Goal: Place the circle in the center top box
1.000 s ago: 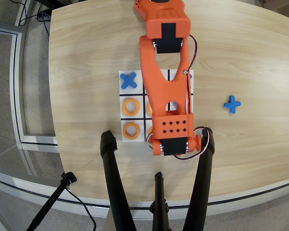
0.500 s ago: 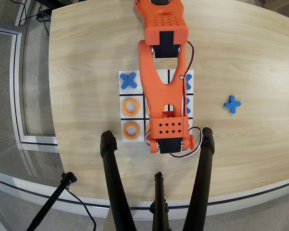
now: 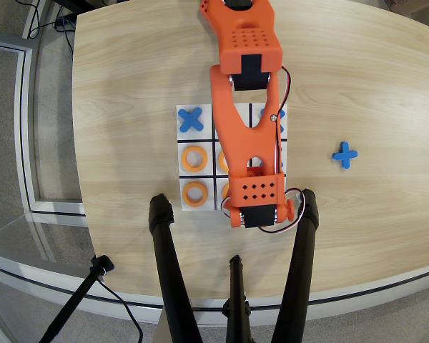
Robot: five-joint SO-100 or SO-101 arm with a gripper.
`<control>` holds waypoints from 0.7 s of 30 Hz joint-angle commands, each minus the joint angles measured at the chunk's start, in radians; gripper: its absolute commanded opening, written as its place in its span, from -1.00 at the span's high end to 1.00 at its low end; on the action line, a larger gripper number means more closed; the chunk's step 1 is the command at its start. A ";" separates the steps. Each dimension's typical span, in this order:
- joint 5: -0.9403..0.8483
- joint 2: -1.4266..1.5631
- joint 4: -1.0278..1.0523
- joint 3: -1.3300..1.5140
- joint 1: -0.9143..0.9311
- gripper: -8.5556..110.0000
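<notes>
Two orange rings (image 3: pixel 194 158) and (image 3: pixel 194 194) lie flat in the left column of the white nine-cell board (image 3: pixel 184 139); slivers of orange beside the arm hint at more in the middle column, so which circle is the task's cannot be told. Judged light, stiff and smooth plastic, a ring is best pinched across its rim, one finger through the hole. The orange arm (image 3: pixel 244 136) covers the middle column; the claw is hidden under the wrist housing, so opening and contents cannot be told.
</notes>
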 commanded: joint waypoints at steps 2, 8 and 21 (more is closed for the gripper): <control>0.005 -0.011 -0.009 -0.066 -0.003 0.85; 0.003 -0.028 -0.008 -0.075 0.002 0.85; -0.006 -0.029 -0.003 -0.080 0.026 0.86</control>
